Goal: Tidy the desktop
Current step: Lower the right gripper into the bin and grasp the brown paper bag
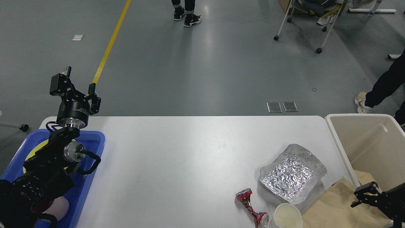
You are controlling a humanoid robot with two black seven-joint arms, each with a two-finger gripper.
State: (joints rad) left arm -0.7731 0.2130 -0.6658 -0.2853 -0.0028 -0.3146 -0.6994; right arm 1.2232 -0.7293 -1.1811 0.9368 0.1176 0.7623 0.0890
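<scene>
Two arms at opposite ends of a cluttered white desktop (pixel 177 158).

At 9 o'clock the left gripper (pixel 77 88) points up over the blue tray (pixel 91 148), fingers spread, holding nothing. The desktop fills the middle. Toward 5 o'clock lie a crushed red can (pixel 251 207), a paper cup (pixel 287 217), a foil tray (pixel 292 173) and a brown paper bag (pixel 335 207). At 4 o'clock the right gripper (pixel 362 194) hangs over the bag by the beige bin (pixel 357 126); it is open and holds nothing.
</scene>
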